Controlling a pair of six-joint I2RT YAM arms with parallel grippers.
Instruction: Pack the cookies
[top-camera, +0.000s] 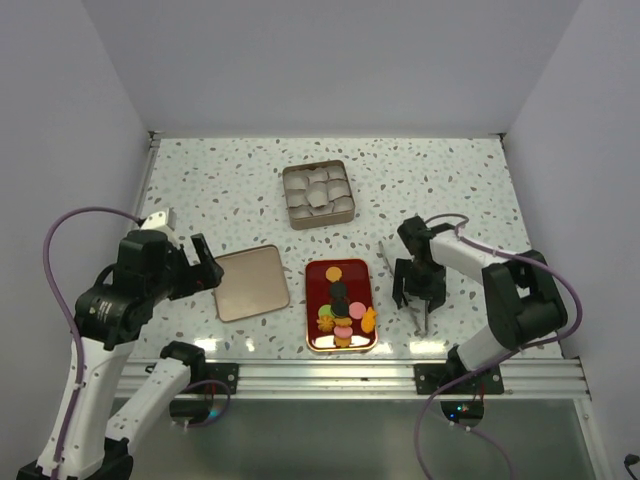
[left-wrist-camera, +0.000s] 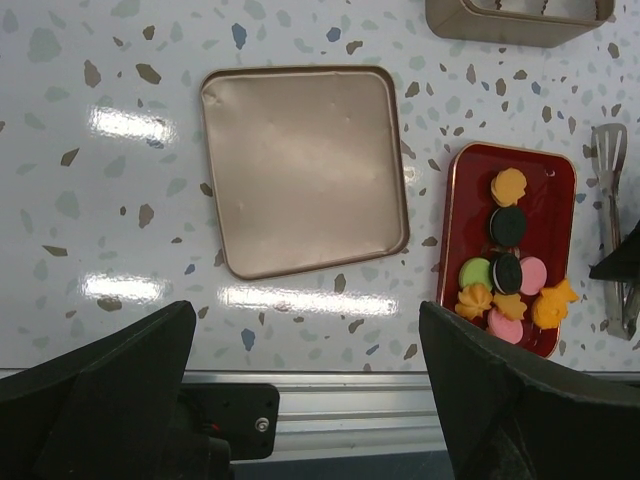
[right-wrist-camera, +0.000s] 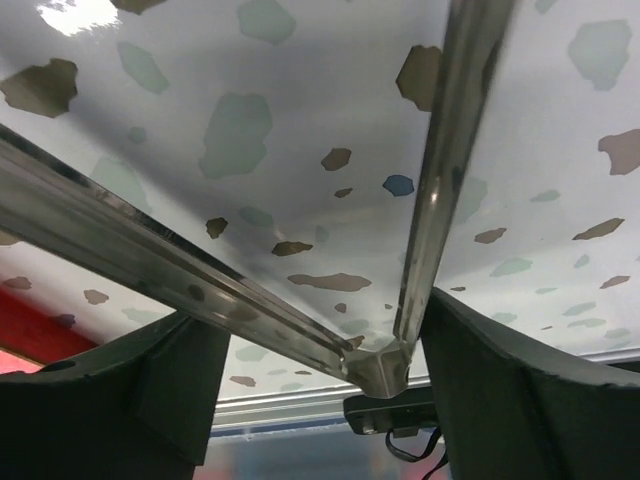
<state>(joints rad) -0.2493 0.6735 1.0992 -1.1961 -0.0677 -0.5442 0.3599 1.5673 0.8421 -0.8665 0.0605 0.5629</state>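
The cookies (top-camera: 341, 305) lie on a red tray (top-camera: 312, 300) near the front of the table: orange, black, green and pink discs and an irregular orange one. In the left wrist view the cookies (left-wrist-camera: 508, 272) lie on the tray (left-wrist-camera: 556, 200) at the right. My left gripper (top-camera: 207, 268) is open and empty, above the front edge beside a gold lid; its view shows it (left-wrist-camera: 305, 330) wide apart. My right gripper (top-camera: 418, 298) is open, low over the metal tongs (top-camera: 421, 320), right of the tray. In its view my gripper (right-wrist-camera: 320, 330) straddles the tongs' hinge end (right-wrist-camera: 385, 365).
A gold tin (top-camera: 318, 195) with paper-lined compartments stands at the back middle; its edge shows in the left wrist view (left-wrist-camera: 520, 20). Its flat lid (top-camera: 250, 283) lies left of the tray, also in the left wrist view (left-wrist-camera: 300, 165). A metal rail (top-camera: 330, 375) runs along the front edge.
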